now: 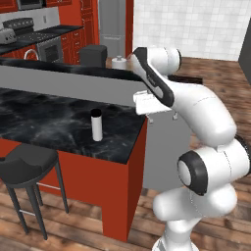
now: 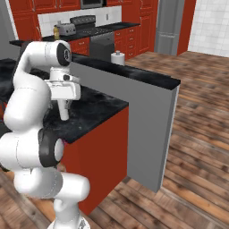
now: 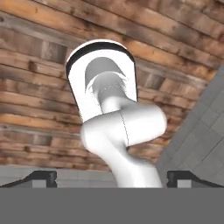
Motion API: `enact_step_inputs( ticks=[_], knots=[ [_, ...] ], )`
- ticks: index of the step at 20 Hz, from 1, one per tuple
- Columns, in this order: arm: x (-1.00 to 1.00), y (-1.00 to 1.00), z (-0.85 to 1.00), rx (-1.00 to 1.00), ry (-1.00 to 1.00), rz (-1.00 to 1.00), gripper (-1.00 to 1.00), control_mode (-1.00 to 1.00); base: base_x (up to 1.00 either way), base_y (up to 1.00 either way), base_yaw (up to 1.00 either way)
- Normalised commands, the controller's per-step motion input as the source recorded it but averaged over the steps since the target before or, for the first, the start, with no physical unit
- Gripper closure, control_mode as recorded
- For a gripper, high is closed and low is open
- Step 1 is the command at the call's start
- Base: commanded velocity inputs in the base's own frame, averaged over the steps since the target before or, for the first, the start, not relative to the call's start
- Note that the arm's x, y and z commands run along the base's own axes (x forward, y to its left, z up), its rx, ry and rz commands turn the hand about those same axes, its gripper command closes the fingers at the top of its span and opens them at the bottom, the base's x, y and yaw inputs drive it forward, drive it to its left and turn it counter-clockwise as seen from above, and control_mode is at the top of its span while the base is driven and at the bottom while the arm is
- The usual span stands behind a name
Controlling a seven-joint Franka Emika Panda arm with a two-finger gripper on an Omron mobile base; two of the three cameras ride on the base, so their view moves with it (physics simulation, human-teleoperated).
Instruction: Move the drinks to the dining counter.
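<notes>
A slim white cylindrical bottle (image 1: 96, 126) with a black cap stands on a black surface (image 1: 44, 122) veined with pale grey marbling. The surface's base is bright red, its raised back ledge (image 1: 73, 86) flat grey with a black top. A dark charcoal stool (image 1: 27, 165) sits alongside. The floor (image 2: 197, 147) is brown wood planking, streaked light and dark. Far cabinets (image 2: 134, 38) are red; a small amber bottle (image 2: 56, 32) stands beside a silver toaster (image 2: 67, 29)
</notes>
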Motion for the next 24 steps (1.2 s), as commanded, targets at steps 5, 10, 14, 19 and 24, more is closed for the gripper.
enact_step_inputs(
  ticks=[5, 10, 14, 19, 24],
  knots=[
    [0.12, -0.07, -0.53, 0.0, -0.72, 0.06, -1.0, -1.0, 0.0, 0.0, 0.0],
    [0.23, -0.27, -0.07, 0.14, -0.46, -0.11, -1.0, -1.0, 0.0, 0.0, 0.0],
    [0.05, -0.06, -0.02, 0.27, -0.34, -0.37, -1.0, -1.0, 0.0, 0.0, 0.0],
    [0.02, -0.06, 0.0, 0.14, -0.22, -0.25, -1.0, -1.0, 0.0, 0.0, 0.0],
    [0.09, 0.0, 0.0, 0.0, 0.0, 0.01, -1.0, -1.0, 0.0, 0.0, 0.0]
  ],
)
